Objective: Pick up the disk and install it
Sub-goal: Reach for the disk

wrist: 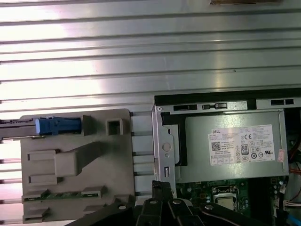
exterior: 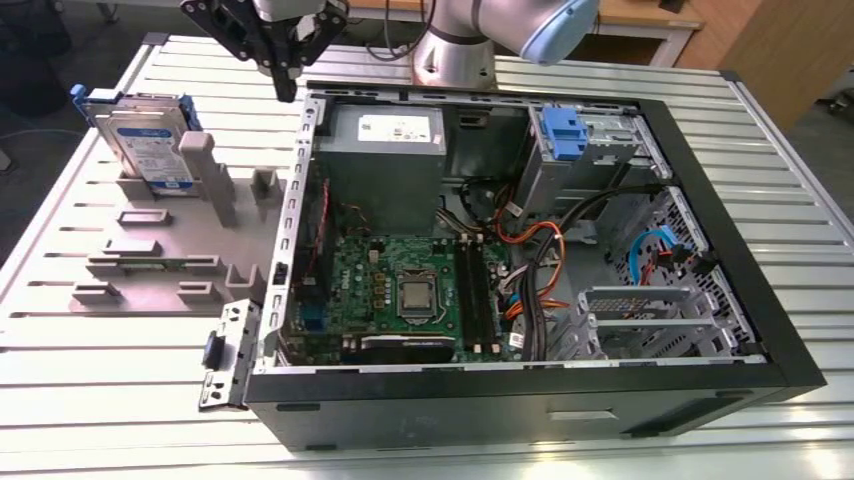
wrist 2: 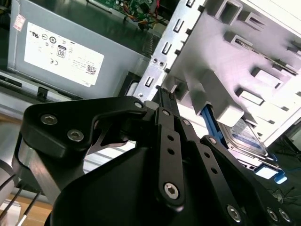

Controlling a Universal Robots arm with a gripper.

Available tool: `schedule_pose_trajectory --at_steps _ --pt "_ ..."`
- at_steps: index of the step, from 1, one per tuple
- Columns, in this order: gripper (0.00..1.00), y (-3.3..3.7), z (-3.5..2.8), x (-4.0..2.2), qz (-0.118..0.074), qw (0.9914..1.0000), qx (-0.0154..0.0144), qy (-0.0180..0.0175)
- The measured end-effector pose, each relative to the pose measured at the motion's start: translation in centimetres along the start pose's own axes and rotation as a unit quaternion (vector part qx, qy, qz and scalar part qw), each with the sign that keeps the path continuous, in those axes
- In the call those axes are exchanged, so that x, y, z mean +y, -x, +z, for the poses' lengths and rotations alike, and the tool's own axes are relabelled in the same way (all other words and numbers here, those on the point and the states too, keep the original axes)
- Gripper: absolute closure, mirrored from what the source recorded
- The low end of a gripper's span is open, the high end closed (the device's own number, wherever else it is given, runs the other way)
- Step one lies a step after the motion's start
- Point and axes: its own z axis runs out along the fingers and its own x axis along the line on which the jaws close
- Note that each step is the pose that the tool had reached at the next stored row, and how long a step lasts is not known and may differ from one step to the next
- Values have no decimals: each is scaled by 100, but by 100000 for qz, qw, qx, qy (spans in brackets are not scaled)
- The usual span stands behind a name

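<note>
The disk (exterior: pixel 144 140) is a silver-grey drive with a white and blue label and blue side rails. It stands on edge in a slot at the far end of the grey fixture plate (exterior: pixel 160 262), on the exterior view's left. It also shows in the second wrist view (wrist 2: pixel 245 135), and edge-on in the first wrist view (wrist: pixel 59 125). My gripper (exterior: pixel 284 92) hangs above the table between the disk and the open computer case (exterior: pixel 534 385), its black fingers shut with nothing between them. Both wrist views show the shut fingertips (wrist 2: pixel 165 94) (wrist: pixel 161 186).
The open case lies on its side on the slatted metal table (exterior: pixel 747 110). Inside are a grey power supply box (exterior: pixel 380 135), a motherboard (exterior: pixel 400 290), cables and a metal drive cage with a blue latch (exterior: pixel 561 130). Grey posts (exterior: pixel 200 165) stand on the fixture plate.
</note>
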Motion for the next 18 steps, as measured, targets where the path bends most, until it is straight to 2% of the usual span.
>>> schedule_pose_trajectory --at_steps 6,15,18 --pt "89 -131 4 11 34 99998 634 -44" --pt "89 -276 10 58 49 99995 948 -66" --pt "89 -320 13 74 55 99993 1180 -89"
